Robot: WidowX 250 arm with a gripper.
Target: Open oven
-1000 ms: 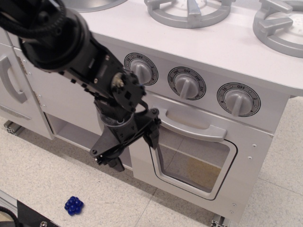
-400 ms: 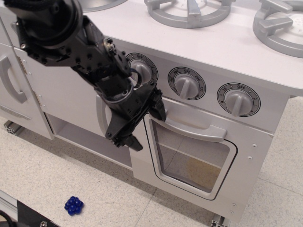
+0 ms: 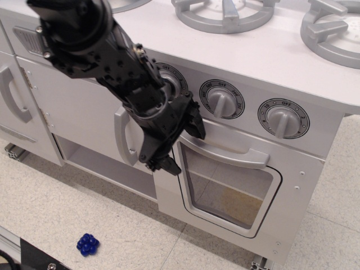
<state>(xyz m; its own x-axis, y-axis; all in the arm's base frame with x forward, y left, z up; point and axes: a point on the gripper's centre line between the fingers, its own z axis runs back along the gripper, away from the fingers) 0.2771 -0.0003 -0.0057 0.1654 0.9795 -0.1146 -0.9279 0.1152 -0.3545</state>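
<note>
Your gripper (image 3: 183, 143) hangs at the left end of the oven (image 3: 236, 191) handle (image 3: 230, 151), fingers spread, gripping nothing.

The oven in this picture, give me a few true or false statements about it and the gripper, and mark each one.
1. The oven door is shut. True.
2. The gripper is at the left end of the bar handle. True.
3. The gripper's jaws are closed around the middle knob. False: they stand spread, and nothing touches that knob.
4. A blue object lies on the floor. True.
5. The blue object sits inside the oven behind the window. False: it lies on the floor, left of the oven.
</note>
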